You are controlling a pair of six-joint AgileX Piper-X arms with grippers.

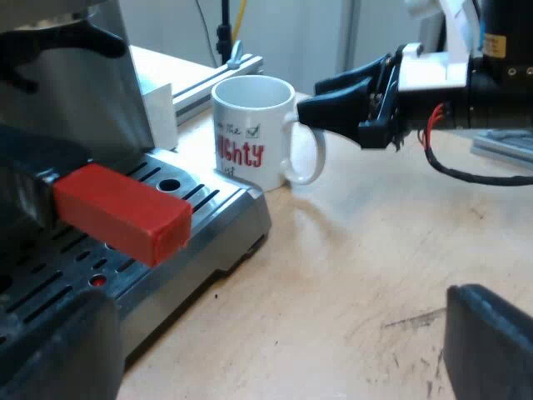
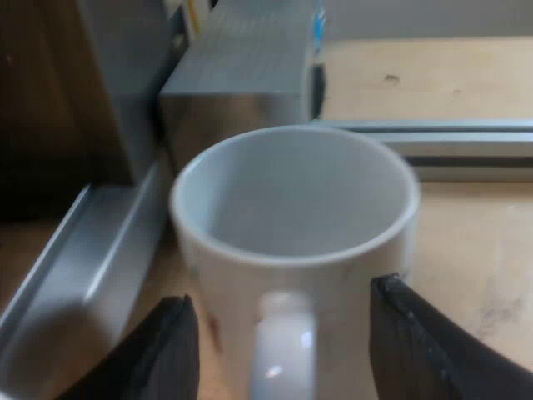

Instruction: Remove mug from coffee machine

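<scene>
On the counter beside the espresso machine, the mug stands, handle between the spread fingers of the right gripper. The left gripper gapes wide by the holder's red end.

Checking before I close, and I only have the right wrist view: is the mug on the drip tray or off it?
Observer: Off it. The mug stands on the table, beside the drip tray.
Operator: Holder in the way?
Observer: No. Its red handle end sticks out over the tray, apart from the mug.
Operator: Left pincer?
Observer: The left pincer is open near the tray, holding nothing.
</scene>
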